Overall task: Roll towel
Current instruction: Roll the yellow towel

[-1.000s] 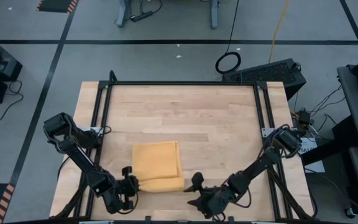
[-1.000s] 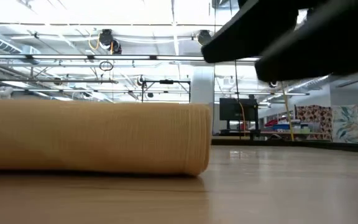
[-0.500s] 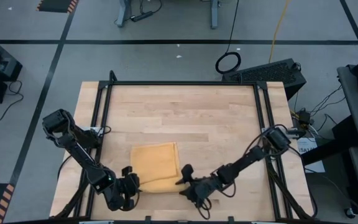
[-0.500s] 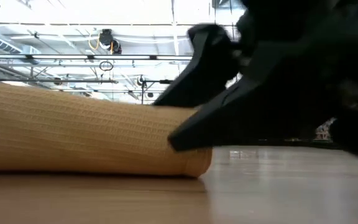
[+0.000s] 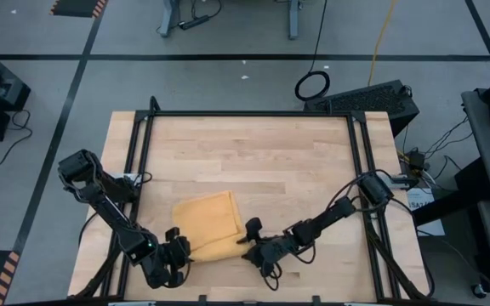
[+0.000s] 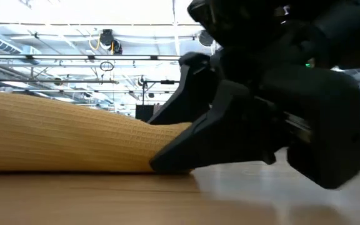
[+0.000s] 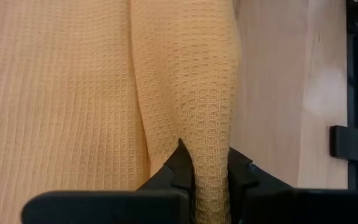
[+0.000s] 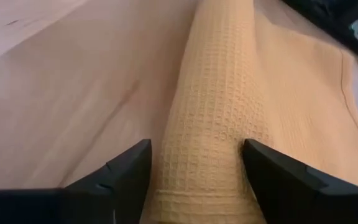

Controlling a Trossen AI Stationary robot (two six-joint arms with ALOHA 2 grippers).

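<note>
While you look down from the high view, your left gripper (image 5: 179,247) sits at the near left edge of the wooden table (image 5: 253,144), pressed against the left end of the towel (image 5: 208,223). In the left wrist view that gripper (image 7: 207,177) is clamped on the rolled edge of the towel (image 7: 104,93): the two dark fingers (image 7: 179,168) pinch a narrow ridge of the waffle-weave cloth between them, and the flat part of the cloth spreads out beside the roll.

Moving right, you see the mustard-yellow towel lying on the near half of the table, slightly skewed, with its near edge rolled into a tube and the rest lying flat toward the far side. In the low view the towel (image 6: 61,134) shows as a thick roll resting on the tabletop, tapering toward its right end.

At that right end you find your right gripper (image 5: 250,240), its arm stretching in from the right side of the table. In the right wrist view the right gripper (image 8: 197,171) has its fingers (image 8: 129,168) spread to either side of the end of the roll (image 8: 216,124), straddling it without closing on it. In the low view the same gripper (image 6: 186,140) is a dark mass touching the roll's right end, down at table level.
</note>
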